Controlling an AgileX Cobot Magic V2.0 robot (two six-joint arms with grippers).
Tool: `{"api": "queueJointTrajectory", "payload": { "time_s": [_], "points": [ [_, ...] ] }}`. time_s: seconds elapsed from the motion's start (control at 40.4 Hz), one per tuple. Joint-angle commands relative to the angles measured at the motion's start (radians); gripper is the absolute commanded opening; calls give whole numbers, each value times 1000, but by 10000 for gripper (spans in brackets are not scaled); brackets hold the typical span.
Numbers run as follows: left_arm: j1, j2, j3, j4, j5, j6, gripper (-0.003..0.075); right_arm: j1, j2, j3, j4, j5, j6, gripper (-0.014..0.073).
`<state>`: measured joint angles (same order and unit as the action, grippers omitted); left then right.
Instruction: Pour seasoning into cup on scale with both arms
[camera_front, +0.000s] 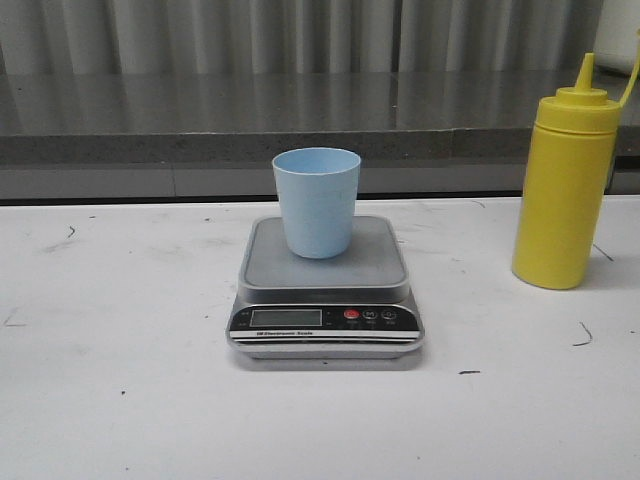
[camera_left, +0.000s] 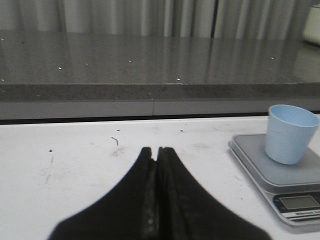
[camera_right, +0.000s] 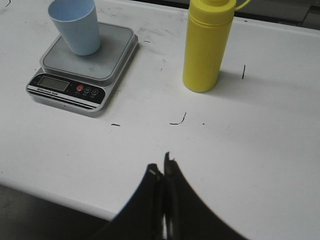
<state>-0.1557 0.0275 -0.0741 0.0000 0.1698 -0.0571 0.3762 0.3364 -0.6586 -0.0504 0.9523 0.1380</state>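
Note:
A light blue cup (camera_front: 317, 202) stands upright on the silver-grey scale (camera_front: 325, 300) at the table's middle; both also show in the left wrist view, cup (camera_left: 290, 133) on scale (camera_left: 260, 165), and in the right wrist view, cup (camera_right: 76, 25) on scale (camera_right: 85, 70). The yellow seasoning bottle (camera_front: 565, 185) stands upright to the scale's right, seen again as bottle (camera_right: 206, 45). My left gripper (camera_left: 156, 150) is shut and empty, left of the scale. My right gripper (camera_right: 161, 162) is shut and empty, near the table's front edge, short of the bottle. Neither arm shows in the front view.
A grey stone ledge (camera_front: 300, 125) runs along the back of the white table (camera_front: 120, 380), with a curtain behind it. The table's front edge (camera_right: 50, 197) lies close to my right gripper. Small dark marks dot the tabletop.

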Motion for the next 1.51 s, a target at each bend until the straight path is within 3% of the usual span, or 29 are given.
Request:
{"api": "queueJointTrajectory", "payload": {
  "time_s": [0.0,0.124,0.371,1.484],
  "points": [
    [34,-39,44,-17,-170,-3,-20,1,8,-21,-11,-65,-11,-68],
    [57,-48,104,-33,-237,-3,-20,1,8,-21,-11,-65,-11,-68],
    [116,-50,104,-35,-213,-3,-20,1,8,-21,-11,-65,-11,-68],
    [133,-48,104,-35,-210,-3,-20,1,8,-21,-11,-65,-11,-68]
  ]
}}
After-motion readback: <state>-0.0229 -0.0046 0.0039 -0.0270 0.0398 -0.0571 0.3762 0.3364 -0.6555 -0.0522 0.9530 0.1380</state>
